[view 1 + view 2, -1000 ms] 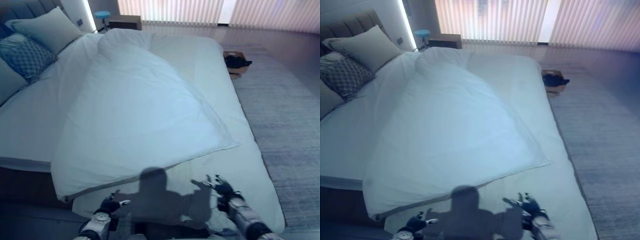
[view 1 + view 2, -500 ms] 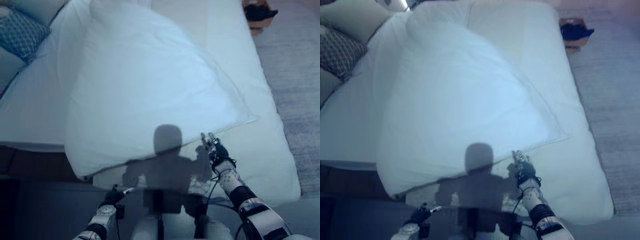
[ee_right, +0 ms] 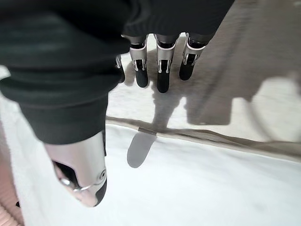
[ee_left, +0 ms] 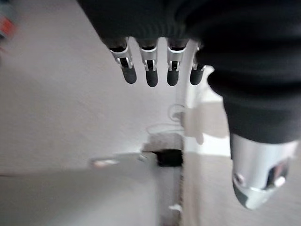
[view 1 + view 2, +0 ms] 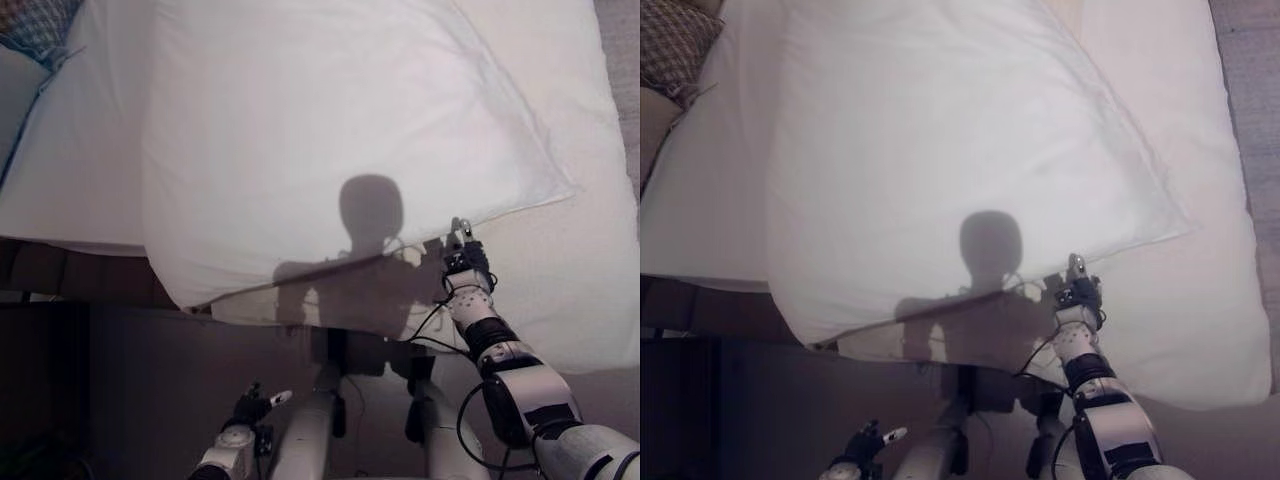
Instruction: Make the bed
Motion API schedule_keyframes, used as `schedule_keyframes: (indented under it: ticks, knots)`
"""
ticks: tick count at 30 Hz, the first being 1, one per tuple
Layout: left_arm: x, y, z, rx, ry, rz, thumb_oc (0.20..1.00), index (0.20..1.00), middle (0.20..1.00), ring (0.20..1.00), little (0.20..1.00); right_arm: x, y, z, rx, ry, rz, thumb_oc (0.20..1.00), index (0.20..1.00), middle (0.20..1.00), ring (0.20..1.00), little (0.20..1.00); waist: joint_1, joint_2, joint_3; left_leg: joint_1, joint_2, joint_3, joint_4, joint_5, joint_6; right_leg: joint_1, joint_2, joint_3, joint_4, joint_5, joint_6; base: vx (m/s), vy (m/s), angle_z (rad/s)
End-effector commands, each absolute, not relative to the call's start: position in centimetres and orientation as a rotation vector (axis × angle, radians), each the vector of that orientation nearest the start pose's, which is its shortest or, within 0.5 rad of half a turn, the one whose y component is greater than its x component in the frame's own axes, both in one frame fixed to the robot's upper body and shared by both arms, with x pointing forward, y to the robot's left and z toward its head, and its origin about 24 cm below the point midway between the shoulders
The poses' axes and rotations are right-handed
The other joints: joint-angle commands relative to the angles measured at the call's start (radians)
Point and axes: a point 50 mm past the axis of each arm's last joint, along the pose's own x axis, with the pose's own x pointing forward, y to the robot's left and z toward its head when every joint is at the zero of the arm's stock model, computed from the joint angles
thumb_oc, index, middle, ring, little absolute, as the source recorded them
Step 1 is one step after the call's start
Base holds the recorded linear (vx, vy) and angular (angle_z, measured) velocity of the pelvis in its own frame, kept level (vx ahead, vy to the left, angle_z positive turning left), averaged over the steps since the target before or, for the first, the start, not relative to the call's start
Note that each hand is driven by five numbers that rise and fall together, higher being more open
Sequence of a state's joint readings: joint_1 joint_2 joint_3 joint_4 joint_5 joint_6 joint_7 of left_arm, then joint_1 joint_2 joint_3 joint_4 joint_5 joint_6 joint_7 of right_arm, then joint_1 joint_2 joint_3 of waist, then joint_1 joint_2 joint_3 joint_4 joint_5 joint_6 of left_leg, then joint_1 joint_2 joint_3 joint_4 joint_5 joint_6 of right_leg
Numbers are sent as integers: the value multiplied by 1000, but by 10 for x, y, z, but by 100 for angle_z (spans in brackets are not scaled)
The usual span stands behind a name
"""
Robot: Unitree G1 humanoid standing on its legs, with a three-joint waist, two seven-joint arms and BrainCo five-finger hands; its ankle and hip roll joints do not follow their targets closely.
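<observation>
A white duvet (image 5: 320,130) lies crooked over the bed, its near hem (image 3: 197,136) running slantwise along the near long side. My right hand (image 5: 466,264) reaches out over the bare sheet (image 5: 590,290) right at that hem. Its fingers (image 3: 160,70) are straight and open, hovering just above the hem and holding nothing. My left hand (image 5: 254,408) hangs low by the near long side of the bed over the floor. Its fingers (image 4: 150,70) are relaxed and open, apart from the bedding.
A patterned pillow (image 5: 675,40) lies at the head end on the left. The dark bed base (image 5: 60,275) shows under the duvet's overhanging left corner. Grey floor (image 5: 150,400) lies below the near long side of the bed.
The camera has tilted down toward the near long side of the bed. My right hand has reached forward up to the duvet's hem. My left hand has stayed low by the floor.
</observation>
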State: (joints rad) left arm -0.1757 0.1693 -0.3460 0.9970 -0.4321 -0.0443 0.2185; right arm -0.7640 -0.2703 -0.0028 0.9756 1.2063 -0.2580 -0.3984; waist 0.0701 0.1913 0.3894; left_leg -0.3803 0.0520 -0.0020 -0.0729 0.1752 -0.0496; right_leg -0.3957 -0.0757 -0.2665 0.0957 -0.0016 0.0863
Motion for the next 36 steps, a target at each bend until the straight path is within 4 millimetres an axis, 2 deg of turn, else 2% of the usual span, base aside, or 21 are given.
schedule_keyframes:
  ticks: [1,2,3,4,8,15,18,19,20,25,26,27,28,32,33,34,36]
  knots:
    - [214,167,-113,14,775,144,1000,1000,1000,1000,1000,386,-232,111,875,-46,-540,1000,1000,1000,1000,1000,15,-52,39,64,-119,30,-14,-94,10,-31,23,92,-61,77,1,50,-68,-8]
    - [216,165,-111,-7,759,135,1000,1000,1000,1000,1000,391,-240,130,878,-105,-528,1000,1000,1000,1000,1000,19,-50,47,49,-118,29,-14,-93,8,-46,26,91,-58,76,1,40,-48,-5]
    - [216,165,-111,-7,759,135,1000,1000,1000,1000,1000,391,-240,130,878,-105,-527,1000,1000,1000,1000,1000,19,-49,47,49,-118,29,-14,-93,8,-46,26,91,-57,76,1,78,-72,-1]
    - [217,162,-110,-14,754,115,1000,1000,1000,1000,1000,394,-252,150,845,-156,-544,1000,1000,1000,1000,1000,23,-48,52,37,-114,29,-14,-92,4,-57,27,88,-57,74,2,61,-40,-1]
    - [217,157,-109,-9,741,79,1000,1000,1000,1000,1000,399,-272,204,756,-276,-545,1000,1000,1000,1000,1000,36,-41,68,15,-111,23,-14,-87,-2,-91,29,85,-40,68,1,58,-42,-1]
    - [221,150,-103,23,707,2,1000,1000,1000,1000,1000,386,-316,288,590,-418,-623,1000,1000,1000,1000,1000,59,-12,76,-1,-112,6,-14,-80,-9,-130,22,73,2,46,-2,35,-34,11]
    - [223,148,-100,35,688,-22,1000,1000,1000,1000,1000,380,-327,307,512,-435,-647,1000,1000,1000,1000,1000,68,-6,77,-7,-113,0,-14,-77,-13,-135,20,67,9,42,-2,19,-40,7]
    - [223,148,-100,35,688,-22,1000,1000,1000,1000,1000,380,-327,307,511,-435,-646,1000,1000,1000,1000,1000,68,-5,77,-7,-113,0,-14,-77,-13,-135,20,67,9,42,-2,5,-57,4]
    - [225,146,-97,43,672,-41,1000,1000,1000,1000,1000,375,-335,315,441,-430,-672,1000,1000,1000,1000,1000,74,-5,80,-11,-111,-2,-14,-73,-18,-139,17,59,11,41,-2,1,-67,4]
    - [232,138,-88,32,613,-86,1000,1000,1000,1000,1000,368,-343,332,316,-428,-692,1000,1000,1000,1000,1000,78,1,99,-26,-106,-17,-14,-58,-32,-159,13,35,35,29,-4,-6,-80,15]
    - [232,138,-87,31,612,-86,1000,1000,1000,1000,1000,368,-343,332,316,-429,-692,809,809,809,809,809,77,3,100,-26,-106,-18,-14,-58,-33,-160,13,34,36,28,-4,-21,-70,17]
    - [235,134,-83,20,590,-99,1000,1000,1000,1000,1000,366,-344,338,303,-443,-707,363,363,363,363,363,74,8,109,-30,-107,-27,-14,-54,-37,-168,9,26,47,23,-6,-21,-62,19]
    - [238,130,-79,10,571,-119,1000,1000,1000,1000,1000,365,-344,339,299,-450,-710,200,200,200,200,200,73,11,113,-32,-107,-32,-14,-53,-38,-173,8,23,54,20,-7,-26,-70,23]
    - [246,113,-64,-24,506,-204,1000,1000,1000,1000,1000,368,-335,343,324,-481,-682,200,200,200,200,200,64,17,121,-32,-108,-40,-14,-51,-39,-177,6,20,67,13,-8,-13,-22,19]
    - [250,103,-53,-80,466,-252,1000,1000,1000,1000,1000,371,-327,344,367,-507,-652,200,200,200,200,200,55,14,123,-25,-107,-41,-14,-54,-39,-176,6,21,76,10,-9,-11,-2,18]
    - [250,103,-53,-80,467,-252,1000,1000,1000,1000,1000,371,-327,344,367,-507,-653,200,200,200,200,200,54,14,124,-24,-107,-41,-14,-54,-39,-175,6,21,77,9,-9,-16,3,14]
    - [255,91,-37,-167,414,-306,1000,1000,1000,1000,1000,374,-319,346,413,-528,-626,200,200,200,200,200,45,14,124,-10,-108,-39,-14,-60,-36,-169,4,23,88,3,-10,-13,25,1]
